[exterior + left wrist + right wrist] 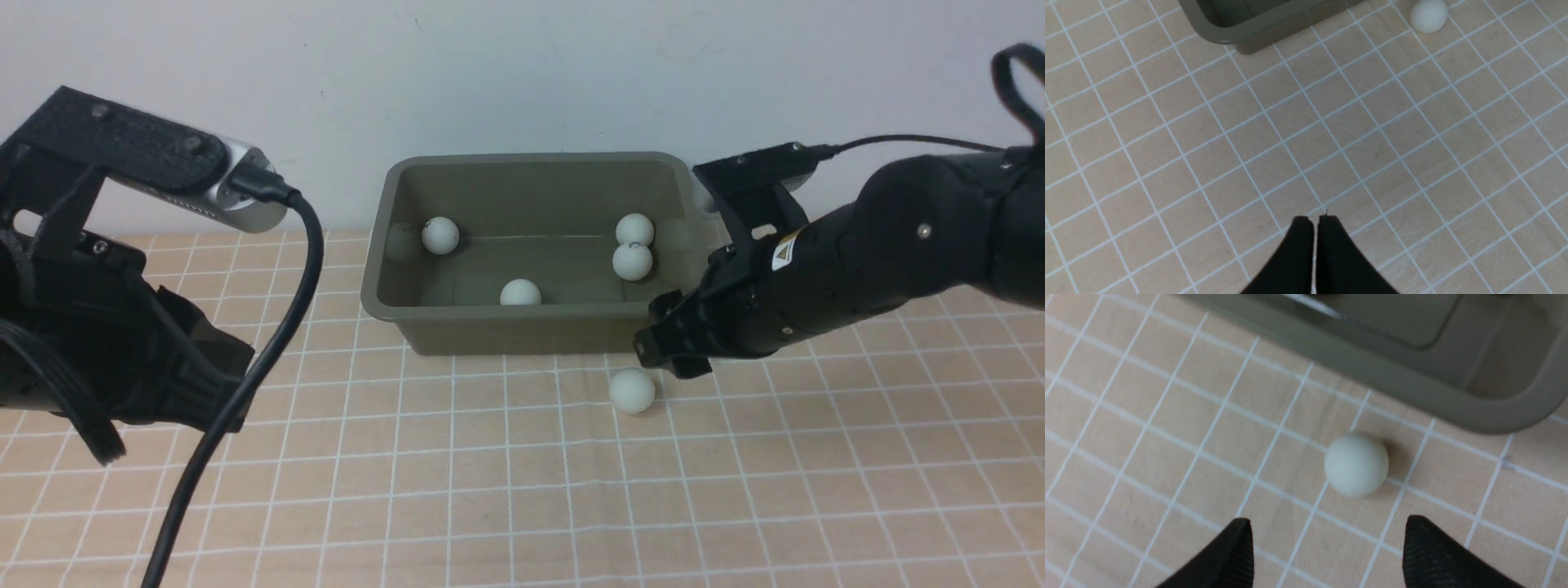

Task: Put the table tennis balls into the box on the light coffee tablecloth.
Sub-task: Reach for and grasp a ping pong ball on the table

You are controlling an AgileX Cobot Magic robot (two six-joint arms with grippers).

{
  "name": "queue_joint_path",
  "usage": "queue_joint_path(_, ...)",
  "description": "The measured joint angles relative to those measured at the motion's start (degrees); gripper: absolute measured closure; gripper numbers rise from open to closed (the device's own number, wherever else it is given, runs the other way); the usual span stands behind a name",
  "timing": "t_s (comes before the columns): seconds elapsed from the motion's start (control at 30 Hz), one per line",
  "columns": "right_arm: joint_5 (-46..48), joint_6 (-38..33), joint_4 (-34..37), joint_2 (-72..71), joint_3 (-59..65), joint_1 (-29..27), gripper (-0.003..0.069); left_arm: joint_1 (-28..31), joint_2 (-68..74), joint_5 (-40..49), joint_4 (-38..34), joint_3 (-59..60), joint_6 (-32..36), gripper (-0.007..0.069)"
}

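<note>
Your right gripper [1327,535] hung with its jaws wide apart and nothing between them, low over the light coffee tablecloth [490,490] at the centre right of the front view. The last ball [632,389] lay on the cloth just below the middle of that frame. It was near the box [522,336] but apart from its front wall, a little ahead of the gripper's tips and not yet between them. Four balls [520,291] sat inside the box in the upper middle. Your left gripper [1315,222] was pressed shut on nothing, over bare cloth at the left of the front view, well apart from the work.

The step in hand looked to be the pickup of that fifth ball. To do it well, you needed to carry the open jaws forward until the ball sat squarely between the two fingertips [1237,543]. Then you needed to lower them close to the cloth, so that they met the ball at its widest part. A light, smooth sphere would likely roll at any one-sided touch, so both tips should have reached it together, slowly. In the right wrist view the box's rim lay close beyond the ball, and you had to keep clear of it. A gentle squeeze was probably enough.
</note>
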Motion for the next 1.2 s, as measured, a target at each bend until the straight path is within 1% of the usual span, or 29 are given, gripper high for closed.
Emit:
queue_joint_path(0.17,-1.3,1.9,-1.1,4.1,0.0,0.1,0.0213,0.0,0.0,0.0,0.0,0.0,0.0,0.0662)
queue_joint_path(0.5,-5.9,1.9,-1.6,9.5,0.0,1.2,0.0213,0.0,0.0,0.0,0.0,0.0,0.0,0.0662)
queue_joint_path(0.63,-7.9,0.8,-1.7,11.4,0.0,1.2,0.0213,0.0,0.0,0.0,0.0,0.0,0.0,0.0662)
queue_joint_path(1.03,-7.9,-0.4,-1.7,17.7,-5.0,1.2,0.0214,0.0,0.0,0.0,-1.0,0.0,0.0,0.0662)
queue_joint_path(1.13,-7.9,-0.5,-1.8,18.9,-5.1,1.2,0.0231,0.0,0.0,0.0,-1.3,0.0,0.0,0.0662)
queue_joint_path(1.17,-7.8,-0.5,-2.0,19.3,-5.1,1.2,0.0243,0.0,0.0,0.0,-1.3,0.0,0.0,0.0662)
queue_joint_path(1.2,-7.7,-0.5,-2.4,19.4,-5.1,1.2,0.0272,0.0,0.0,0.0,-1.4,0.0,0.0,0.0662)
